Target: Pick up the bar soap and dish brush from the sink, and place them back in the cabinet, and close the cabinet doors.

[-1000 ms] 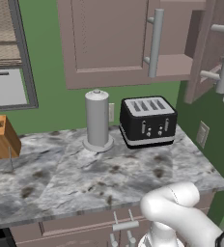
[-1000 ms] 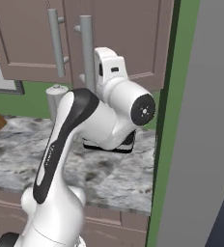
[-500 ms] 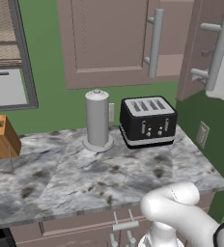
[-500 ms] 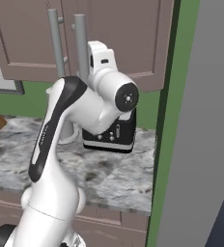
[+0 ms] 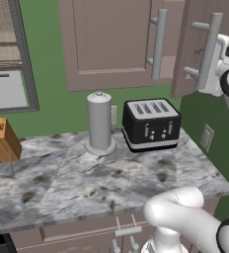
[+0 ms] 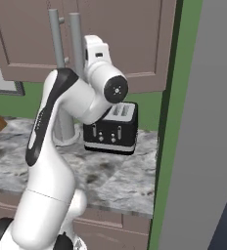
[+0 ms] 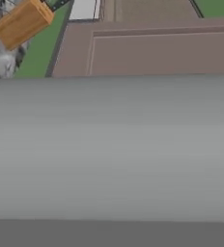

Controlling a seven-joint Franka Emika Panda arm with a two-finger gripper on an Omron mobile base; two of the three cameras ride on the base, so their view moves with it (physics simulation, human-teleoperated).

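- Two cabinet doors (image 5: pixel 111 42) hang above the counter: the left one lies flat and shut, the right one (image 5: pixel 195 44) stands swung partly out.
- Two long grey bar handles: one on the shut door (image 5: pixel 158 43), one on the open door (image 5: pixel 209 51). In the right base view both bars (image 6: pixel 56 36) stand side by side behind the arm.
- One grey marbled counter (image 5: pixel 62 183) runs below, with low cupboard fronts (image 5: pixel 77 234) under its edge.
- One black four-slot toaster (image 5: pixel 151 124) sits on the counter under the doors, well below the hand.
- One grey cylindrical canister (image 5: pixel 99 123) stands upright just left of the toaster.
- One wooden block (image 5: pixel 0 141) sits at the counter's far left.
- One gripper (image 5: pixel 220 66) is up against the open door's bar handle; in the hand view that bar (image 7: pixel 112 149) crosses very close to the camera. Whether the claw is clenched on the bar or loose around it, I cannot tell.
- One wall socket (image 5: pixel 206 137) sits on the green wall right of the toaster.
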